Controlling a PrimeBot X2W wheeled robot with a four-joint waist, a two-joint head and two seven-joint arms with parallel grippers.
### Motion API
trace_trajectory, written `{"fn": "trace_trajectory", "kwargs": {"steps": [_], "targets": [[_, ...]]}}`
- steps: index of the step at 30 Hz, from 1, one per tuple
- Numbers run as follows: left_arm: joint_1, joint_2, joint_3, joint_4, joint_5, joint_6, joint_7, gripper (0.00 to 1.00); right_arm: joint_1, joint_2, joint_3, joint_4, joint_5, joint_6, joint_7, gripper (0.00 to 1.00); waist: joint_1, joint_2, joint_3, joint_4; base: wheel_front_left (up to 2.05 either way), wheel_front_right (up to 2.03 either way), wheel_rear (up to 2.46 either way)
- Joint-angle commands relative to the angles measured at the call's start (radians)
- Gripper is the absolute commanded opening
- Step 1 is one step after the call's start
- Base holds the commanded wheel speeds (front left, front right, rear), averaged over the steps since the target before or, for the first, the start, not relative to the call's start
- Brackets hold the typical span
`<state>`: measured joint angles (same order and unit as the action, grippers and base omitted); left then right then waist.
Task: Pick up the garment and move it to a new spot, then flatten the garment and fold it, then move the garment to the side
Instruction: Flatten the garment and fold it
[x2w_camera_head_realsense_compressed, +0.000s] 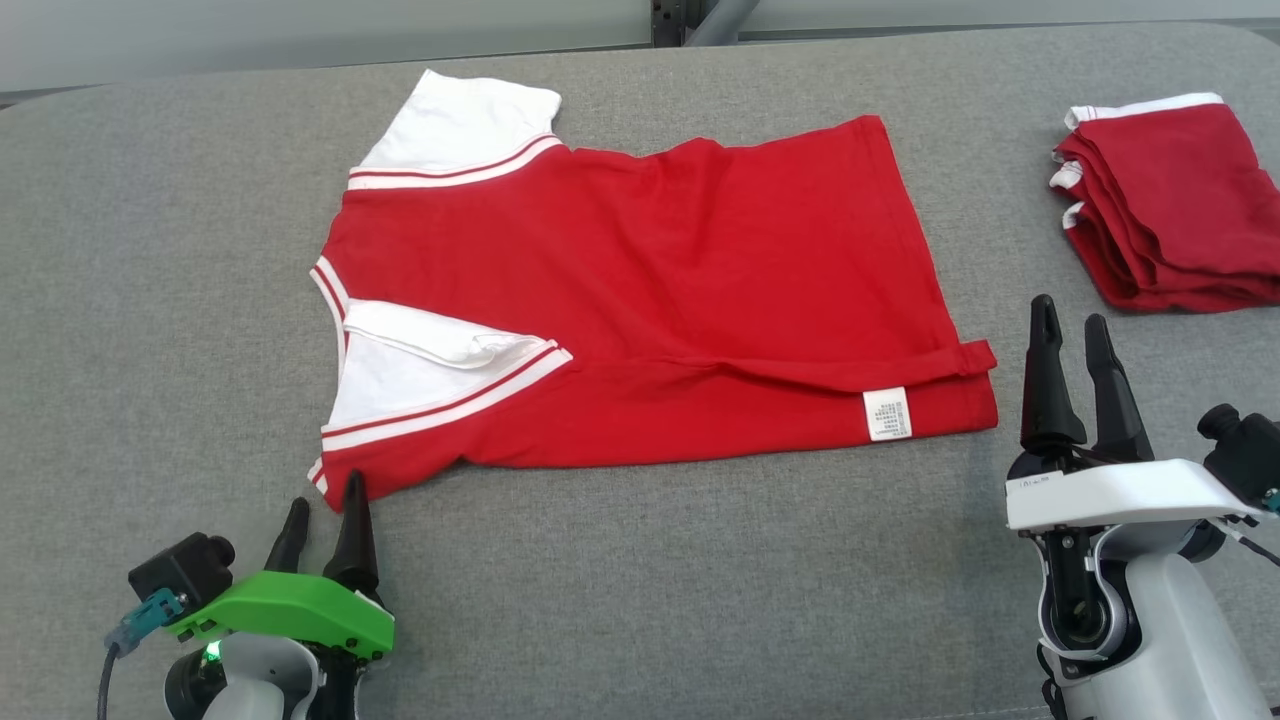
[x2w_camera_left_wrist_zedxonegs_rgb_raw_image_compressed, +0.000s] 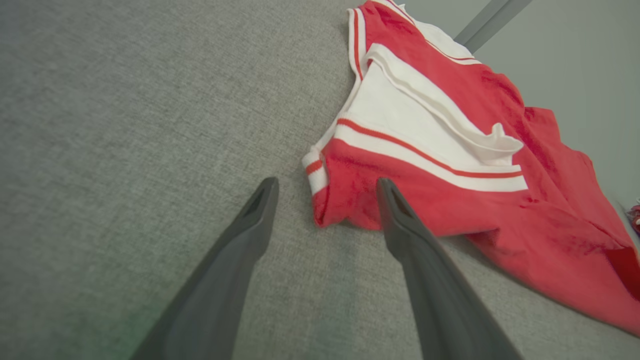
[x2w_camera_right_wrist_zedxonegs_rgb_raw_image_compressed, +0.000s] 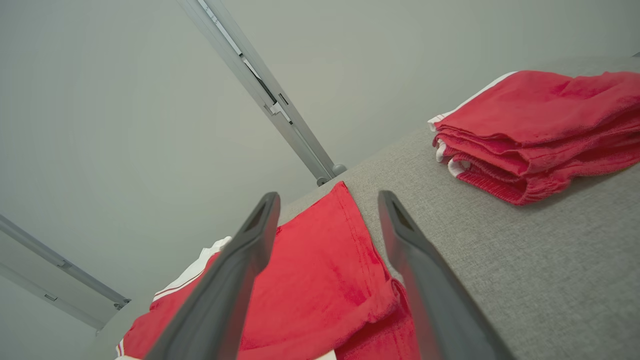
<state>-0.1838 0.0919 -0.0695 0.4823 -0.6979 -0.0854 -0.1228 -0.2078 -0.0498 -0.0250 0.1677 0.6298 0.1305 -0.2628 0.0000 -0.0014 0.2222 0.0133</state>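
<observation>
- Head view, centre frame: the garment (x2w_camera_head_realsense_compressed: 640, 300) lies flat on the grey desk (x2w_camera_head_realsense_compressed: 150, 300), near edge turned over once, label showing.
- Left claw (x2w_camera_head_realsense_compressed: 326, 495) at lower left and right claw (x2w_camera_head_realsense_compressed: 1069, 312) at right are both spread and empty.
- Likely remaining: further folds, then moving it aside.

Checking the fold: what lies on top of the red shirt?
A folded-over red flap with a white label and a white sleeve; the shirt layers beneath are covered.
</observation>
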Motion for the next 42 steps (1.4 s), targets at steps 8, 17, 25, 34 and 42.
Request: {"fn": "trace_trajectory", "kwargs": {"steps": [8, 17, 25, 34, 42], "targets": [[-0.055, 0.007, -0.005, 0.081, -0.013, 0.010, 0.003, 0.39, 0.025, -0.002, 0.004, 0.033, -0.010, 0.000, -0.002, 1.00, 0.0000, 0.0014, 0.018, -0.043, 0.00, 0.00, 0.00], [-0.062, 0.013, 0.002, 0.070, -0.018, -0.011, -0.071, 0.00, 0.038, -0.002, 0.023, 0.197, -0.040, 0.000, -0.001, 1.00, 0.0000, 0.0014, 0.003, -0.027, 0.00, 0.00, 0.00], [-0.033, 0.010, -0.008, 0.023, -0.023, -0.015, -0.077, 0.00, -0.039, -0.002, 0.042, 0.360, -0.071, 0.000, 0.011, 1.00, 0.0000, 0.0014, -0.008, 0.000, 0.00, 0.00, 0.00], [-0.020, 0.002, -0.028, 0.009, -0.028, -0.009, -0.070, 0.00, -0.149, 0.000, 0.068, 0.551, -0.091, 0.000, 0.055, 0.97, 0.0000, 0.0014, -0.012, 0.014, 0.00, 0.00, 0.00], [-0.029, 0.006, -0.034, -0.006, -0.027, -0.012, -0.083, 0.00, -0.213, -0.002, 0.109, 0.579, -0.016, 0.000, 0.033, 0.00, 0.0000, 0.0014, -0.013, 0.014, 0.00, 0.00, 0.00]]}}
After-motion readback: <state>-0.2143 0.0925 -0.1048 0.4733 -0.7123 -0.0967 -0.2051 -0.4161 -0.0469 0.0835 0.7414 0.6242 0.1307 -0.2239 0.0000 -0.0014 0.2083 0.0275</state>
